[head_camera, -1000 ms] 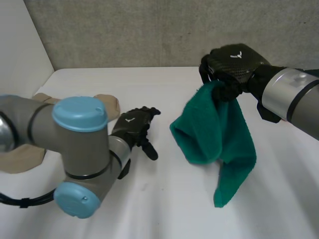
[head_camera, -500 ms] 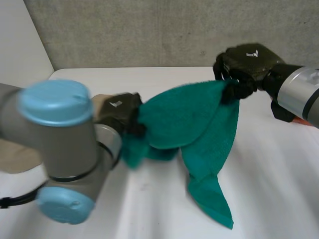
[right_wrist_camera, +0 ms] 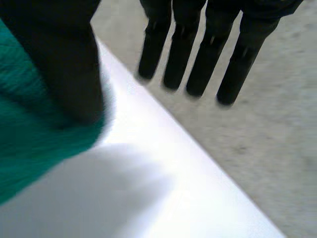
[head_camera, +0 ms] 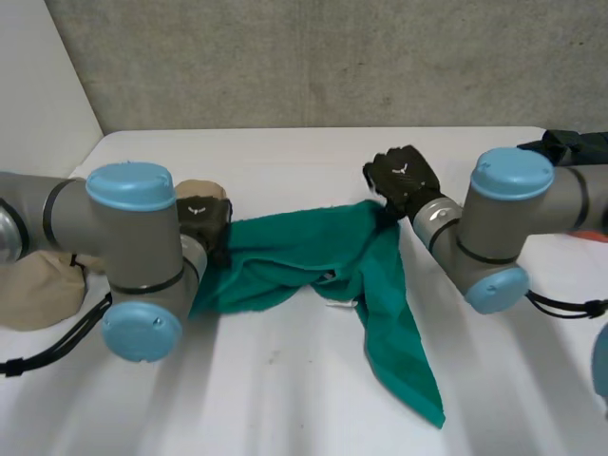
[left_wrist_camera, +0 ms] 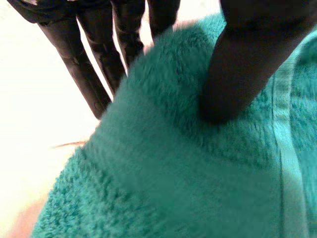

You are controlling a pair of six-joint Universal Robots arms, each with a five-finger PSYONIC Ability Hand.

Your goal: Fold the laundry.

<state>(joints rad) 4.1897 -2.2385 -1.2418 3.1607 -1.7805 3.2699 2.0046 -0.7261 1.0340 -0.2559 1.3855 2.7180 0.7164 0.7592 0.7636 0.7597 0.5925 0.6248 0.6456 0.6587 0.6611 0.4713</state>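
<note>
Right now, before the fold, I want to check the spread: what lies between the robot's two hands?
In the head view the green towel stretches from the left hand to the right hand, one end trailing across the white table.

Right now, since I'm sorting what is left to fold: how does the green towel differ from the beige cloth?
The green towel lies stretched across the middle of the table; the beige cloth sits bunched at the table's left, partly behind the left arm. The green towel has the left hand and the right hand at its two ends; the beige cloth is in neither hand. Both rest on the table, neither neatly folded.
</note>
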